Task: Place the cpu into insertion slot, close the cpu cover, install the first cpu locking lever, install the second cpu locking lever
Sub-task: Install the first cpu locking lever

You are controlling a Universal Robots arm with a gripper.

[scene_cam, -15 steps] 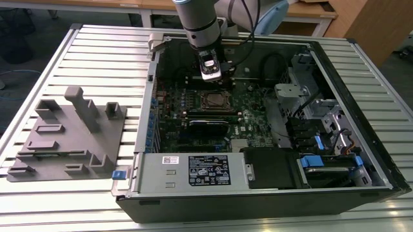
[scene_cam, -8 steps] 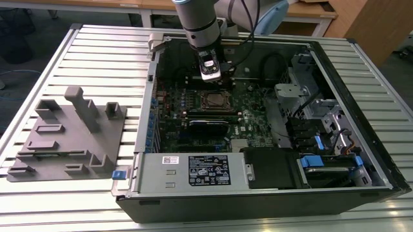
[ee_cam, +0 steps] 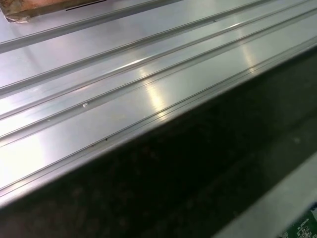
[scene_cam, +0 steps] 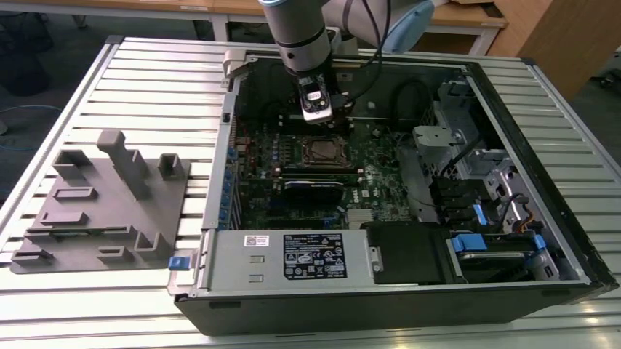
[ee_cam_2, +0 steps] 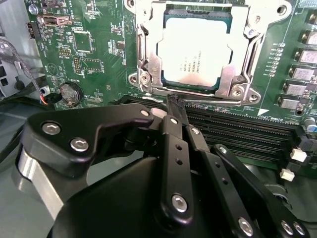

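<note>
Closest up in the second wrist view are the black links of my gripper, its two fingers pressed together with nothing between them that I can see. The tips sit low over the green board, above the long black memory slots and right at the near edge of the socket's metalwork.

Beyond the tips lies the chip, flat in its seat. Its grey top shows through the window of the metal cover, which is down around it. Thin wire levers run along the cover's sides; whether they are hooked home I cannot quite tell from here.

I judge the chip light, stiff and easily hurt, best touched by its edges alone. The levers look springy, best pushed near their bent ends.

Farther off, in the exterior view, my gripper hangs inside the open computer case, just beside the socket. The case lies on a slatted metal table, with a grey parts tray on the exterior view's left.
</note>
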